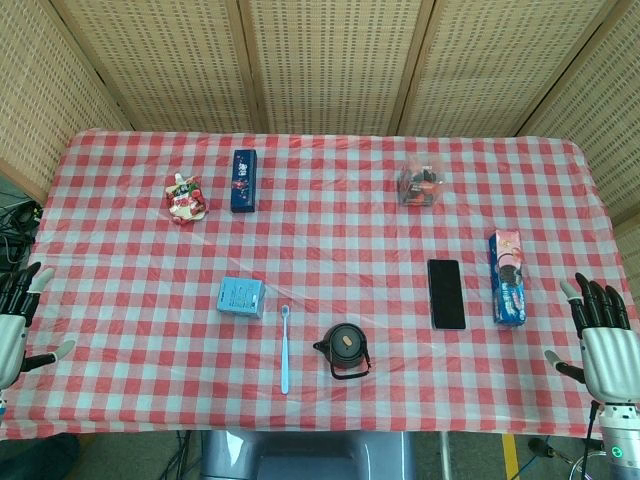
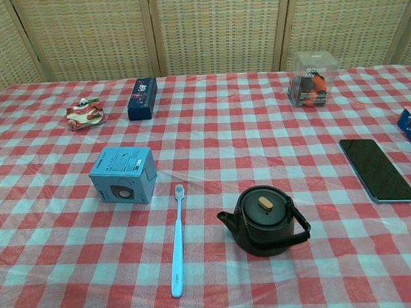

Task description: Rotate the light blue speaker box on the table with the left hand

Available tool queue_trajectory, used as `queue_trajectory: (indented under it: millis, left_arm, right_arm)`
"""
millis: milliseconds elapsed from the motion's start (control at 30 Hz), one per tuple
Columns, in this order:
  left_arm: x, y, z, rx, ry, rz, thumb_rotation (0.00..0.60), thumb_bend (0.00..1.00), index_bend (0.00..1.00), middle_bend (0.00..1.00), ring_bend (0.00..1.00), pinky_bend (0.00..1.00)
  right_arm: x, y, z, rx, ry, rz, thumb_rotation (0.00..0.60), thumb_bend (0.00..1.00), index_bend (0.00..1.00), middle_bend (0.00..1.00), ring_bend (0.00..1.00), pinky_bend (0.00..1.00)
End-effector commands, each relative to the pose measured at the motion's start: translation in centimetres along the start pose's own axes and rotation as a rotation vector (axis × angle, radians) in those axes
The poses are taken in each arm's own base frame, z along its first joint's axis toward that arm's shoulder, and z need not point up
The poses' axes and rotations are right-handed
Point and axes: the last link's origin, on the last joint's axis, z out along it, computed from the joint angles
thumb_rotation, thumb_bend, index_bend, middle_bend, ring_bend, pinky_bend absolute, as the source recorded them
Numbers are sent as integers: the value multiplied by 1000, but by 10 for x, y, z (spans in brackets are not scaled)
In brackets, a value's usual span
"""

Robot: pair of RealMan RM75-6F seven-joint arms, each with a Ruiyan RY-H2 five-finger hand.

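From the head view, the speaker box [image 1: 241,297] sits on the checkered surface [image 1: 330,240], left of centre and toward the near edge. Just right of it lies a toothbrush [image 1: 285,349], then a black teapot [image 1: 345,350]. Further right are a phone [image 1: 446,293] and a blue carton [image 1: 507,276]. At the far side are a red snack bag [image 1: 186,198], a dark blue box [image 1: 243,180] and a clear tub [image 1: 421,185]. The left hand [image 1: 17,320] hangs off the left edge, fingers spread and holding nothing, well apart from the speaker box. The right hand [image 1: 603,340] hangs off the right edge, fingers also spread and empty.

In the chest view, the speaker box [image 2: 124,174] stands upright, a printed speaker on its near face, beside the toothbrush [image 2: 177,241] and left of the teapot [image 2: 264,220]. The phone [image 2: 377,169] lies at right. Neither hand shows here.
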Motion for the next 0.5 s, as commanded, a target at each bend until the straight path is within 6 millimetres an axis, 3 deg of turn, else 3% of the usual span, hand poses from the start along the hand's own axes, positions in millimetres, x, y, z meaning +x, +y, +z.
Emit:
queue_trajectory:
  millis: [33, 333, 500]
  left_arm:
    - [0, 0, 0, 0, 0, 1, 600, 0, 0, 0, 0, 0]
    - [-5, 8, 8, -24, -17, 1, 600, 0, 0, 0, 0, 0]
    - [-15, 39, 39, -134, -47, 8, 600, 0, 0, 0, 0, 0]
  right_arm:
    - [0, 0, 0, 1, 1, 0, 600, 0, 18, 0, 0, 0]
    - [2, 2, 1, -7, 3, 11, 600, 0, 18, 0, 0, 0]
    - [6, 4, 4, -15, 12, 23, 600, 0, 21, 0, 0, 0]
